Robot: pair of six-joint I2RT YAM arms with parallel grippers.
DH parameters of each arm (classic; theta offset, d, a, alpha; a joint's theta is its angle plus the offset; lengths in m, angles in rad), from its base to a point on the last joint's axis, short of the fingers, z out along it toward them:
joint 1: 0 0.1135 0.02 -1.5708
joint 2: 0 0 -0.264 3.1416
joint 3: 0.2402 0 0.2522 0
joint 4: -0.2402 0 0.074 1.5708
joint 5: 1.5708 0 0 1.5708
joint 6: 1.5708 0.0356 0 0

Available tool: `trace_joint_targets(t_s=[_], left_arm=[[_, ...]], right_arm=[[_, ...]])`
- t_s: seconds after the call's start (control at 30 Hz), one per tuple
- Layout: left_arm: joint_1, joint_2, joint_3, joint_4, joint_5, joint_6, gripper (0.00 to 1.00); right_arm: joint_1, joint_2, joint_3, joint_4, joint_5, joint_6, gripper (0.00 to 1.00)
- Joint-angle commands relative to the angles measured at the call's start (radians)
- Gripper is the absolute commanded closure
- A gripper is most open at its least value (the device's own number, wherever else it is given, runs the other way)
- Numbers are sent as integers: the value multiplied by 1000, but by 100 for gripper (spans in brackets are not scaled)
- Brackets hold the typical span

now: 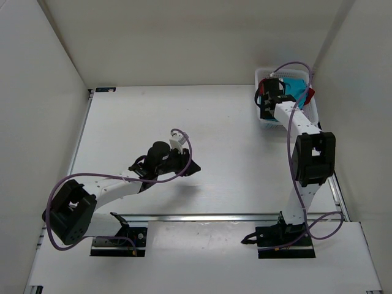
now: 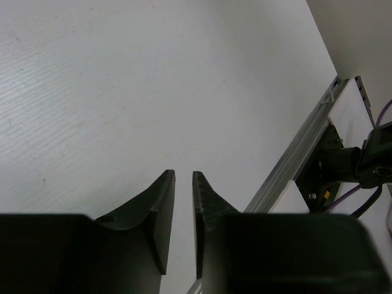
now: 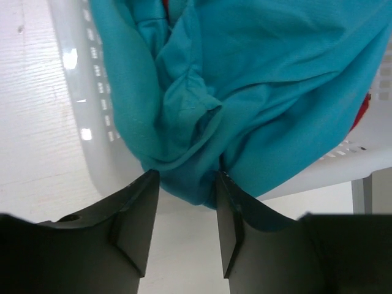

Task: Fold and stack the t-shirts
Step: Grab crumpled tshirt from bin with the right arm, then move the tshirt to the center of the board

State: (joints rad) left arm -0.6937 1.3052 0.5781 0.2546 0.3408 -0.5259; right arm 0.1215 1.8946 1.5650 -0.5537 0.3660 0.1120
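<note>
The teal t-shirt point(image 1: 298, 87) lies bunched in the white mesh basket point(image 1: 267, 124) at the far right; in the right wrist view it point(image 3: 257, 79) spills over the basket wall point(image 3: 92, 122). The dark red t-shirt point(image 1: 310, 95) peeks out beneath it at the basket's right side point(image 3: 361, 113). The lilac shirt is hidden. My right gripper point(image 1: 271, 101) is over the basket, open, with a hanging fold of the teal shirt just between its fingertips point(image 3: 187, 174). My left gripper point(image 1: 191, 166) hovers over bare table, its jaws point(image 2: 184, 174) nearly together, holding nothing.
The basket stands in the far right corner against the white walls. An aluminium rail point(image 1: 226, 216) runs along the table's near edge; it also shows in the left wrist view point(image 2: 300, 153). Purple cables loop around both arms.
</note>
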Motion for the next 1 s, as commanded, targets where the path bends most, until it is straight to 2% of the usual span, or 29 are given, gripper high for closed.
trace_joint_targets(t_s=[0.0,0.1,0.17,0.2,0.27,0.3,0.4,0.53,0.57,0.67,0.73,0.77,0.87,0.97], left_arm=[[5,-33,-17,14,-58,-5,73],[31,-58,-32,20,-57,-2,74],[39,-72,-32,18,-45,7,71],[43,-78,-27,11,-51,16,72],[37,-80,-32,12,-51,24,77],[39,-80,-35,14,-42,15,80],[30,-73,-27,15,-37,13,79],[51,-64,-15,23,12,-3,62],[68,-60,-26,46,36,-8,55],[106,-57,-37,81,90,-34,25],[117,-54,-27,71,104,-46,16],[125,-57,-32,63,81,-46,16],[173,-63,-44,43,67,-92,30],[238,-89,-67,20,47,-112,37]], right_arm=[[-34,-23,10,-20,21,0,61],[-37,-18,18,-20,37,3,69],[-31,-28,7,0,37,8,80],[-31,-34,4,11,33,14,90],[-40,-45,7,18,18,32,100],[-42,-45,24,11,8,38,100],[-31,-69,110,-35,22,32,99],[15,-181,231,-38,-2,15,100],[27,-215,268,-40,-19,15,100],[47,-291,378,-67,-165,43,100],[73,-327,432,-68,-293,55,100],[102,-342,455,-45,-352,57,100],[202,-353,542,-16,-459,40,99],[288,-345,641,15,-588,46,100]])
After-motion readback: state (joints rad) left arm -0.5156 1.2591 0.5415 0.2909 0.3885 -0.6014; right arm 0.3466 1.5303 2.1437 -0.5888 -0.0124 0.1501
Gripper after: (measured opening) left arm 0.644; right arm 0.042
